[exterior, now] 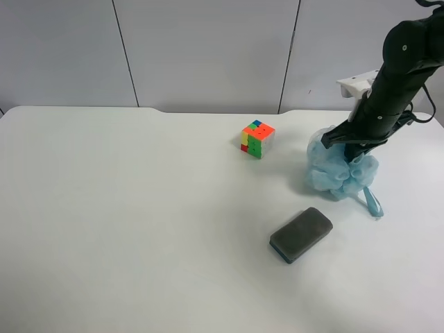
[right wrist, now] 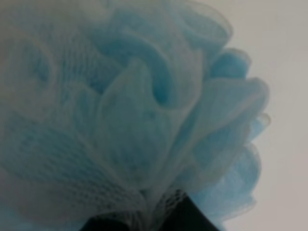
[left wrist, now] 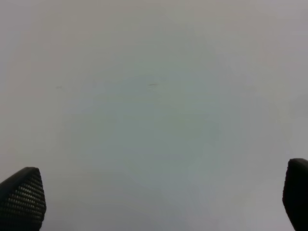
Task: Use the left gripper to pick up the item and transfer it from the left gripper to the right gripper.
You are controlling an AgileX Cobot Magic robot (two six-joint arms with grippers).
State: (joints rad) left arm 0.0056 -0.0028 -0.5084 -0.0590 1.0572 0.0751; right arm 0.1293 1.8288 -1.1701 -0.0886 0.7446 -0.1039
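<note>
Right gripper (exterior: 347,142) pinching top of bath pouf (exterior: 340,173). Jaws appearing closed into mesh, tips buried.
Pouf sitting on or just above table (exterior: 139,229), at exterior high view's right. Ribbon loop (exterior: 372,201) trailing onto surface.
Left gripper (left wrist: 159,202) gaping wide, holding nothing, only table showing between its fingers.
Risks: grip catching just 1 thin ruffle, so mesh slipping free on lift; loop dragging toward pad (exterior: 300,234). Cube (exterior: 257,139) standing well apart.
</note>
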